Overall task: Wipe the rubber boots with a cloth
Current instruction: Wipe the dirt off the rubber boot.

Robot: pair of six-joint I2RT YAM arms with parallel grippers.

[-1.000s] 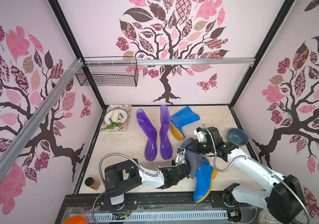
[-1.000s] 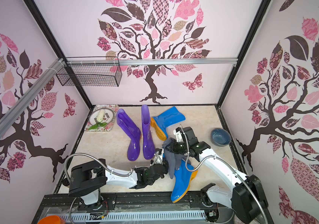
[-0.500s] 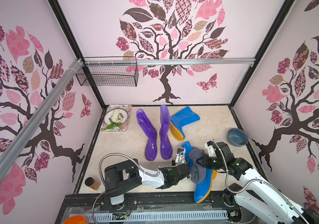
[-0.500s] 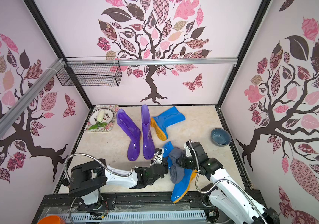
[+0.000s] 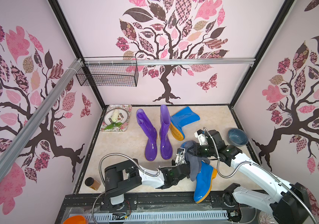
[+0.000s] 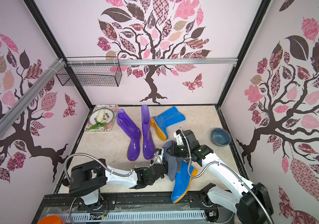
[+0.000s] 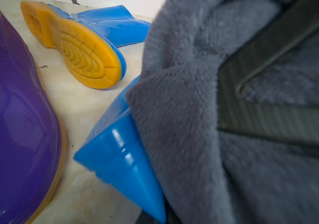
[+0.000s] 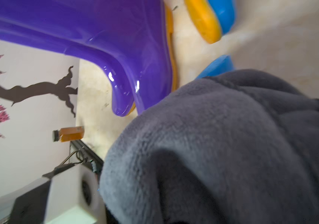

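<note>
Two closed: left fingers [image 5: 185, 169], right fingers [image 5: 196, 150] on cloth [image 5: 193, 168] — plate [image 5: 125, 116] holds something white [image 5: 114, 114].

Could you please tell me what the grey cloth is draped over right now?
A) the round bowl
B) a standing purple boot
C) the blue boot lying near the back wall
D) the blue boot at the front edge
D: in a top view the cloth lies over the shaft of the front blue boot, apart from the purple pair.
</note>
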